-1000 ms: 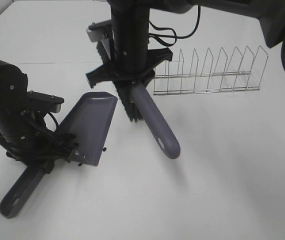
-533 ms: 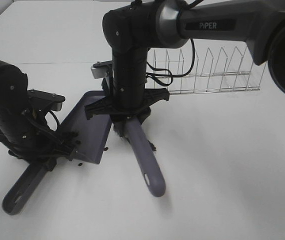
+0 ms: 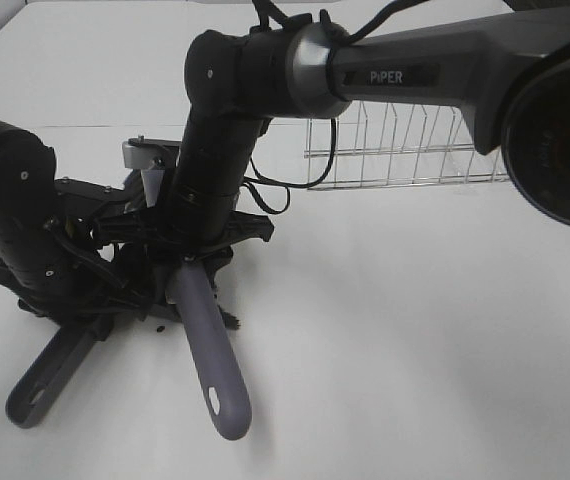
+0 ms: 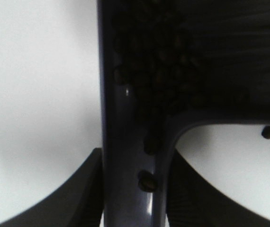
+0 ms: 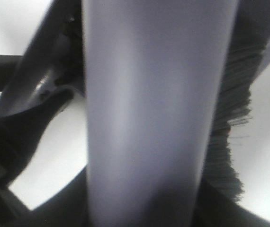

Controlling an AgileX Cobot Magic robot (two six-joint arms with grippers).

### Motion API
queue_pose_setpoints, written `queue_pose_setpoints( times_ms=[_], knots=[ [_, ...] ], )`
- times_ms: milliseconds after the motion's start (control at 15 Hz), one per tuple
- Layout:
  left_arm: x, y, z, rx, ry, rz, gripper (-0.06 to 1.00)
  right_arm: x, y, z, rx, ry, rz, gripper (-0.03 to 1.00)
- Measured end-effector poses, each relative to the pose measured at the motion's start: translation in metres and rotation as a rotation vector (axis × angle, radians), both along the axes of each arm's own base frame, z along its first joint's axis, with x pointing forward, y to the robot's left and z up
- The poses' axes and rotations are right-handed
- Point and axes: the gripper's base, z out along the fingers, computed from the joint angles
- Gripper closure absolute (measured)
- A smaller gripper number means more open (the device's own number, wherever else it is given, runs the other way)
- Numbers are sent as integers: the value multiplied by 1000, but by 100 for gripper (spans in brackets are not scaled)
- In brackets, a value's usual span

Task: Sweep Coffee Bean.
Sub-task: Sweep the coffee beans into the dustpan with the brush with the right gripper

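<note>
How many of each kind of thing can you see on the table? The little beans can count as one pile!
brush: 1
dustpan: 1
wire rack: 1
coffee bean pile: 1 (lying in the dustpan; the beans are too many and too dark to count one by one)
Total: 4

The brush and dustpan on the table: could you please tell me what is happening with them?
The right claw grips a grey brush by its handle, bristles down at the dustpan that the left claw holds. The left wrist view shows a cluster of coffee beans already in the pan. At least one stray bean lies on the white table outside it.
</note>
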Motion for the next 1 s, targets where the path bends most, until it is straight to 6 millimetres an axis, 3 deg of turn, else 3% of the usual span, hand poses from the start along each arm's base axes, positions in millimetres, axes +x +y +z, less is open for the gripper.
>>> queue_pose_setpoints(
  times_ms=[200,533,867,1000],
  knots=[
    [0,0,0,-2,-4,0,63,8,6,24,34,-89,33,68],
    [1,0,-1,-5,-10,0,63,16,-12,56,-113,-255,90,68],
    [1,0,-1,-1,-14,-7,63,20,-38,45,-428,-270,163,68],
    [0,0,-2,4,-14,-13,63,21,-39,44,-447,-279,155,68]
  ],
)
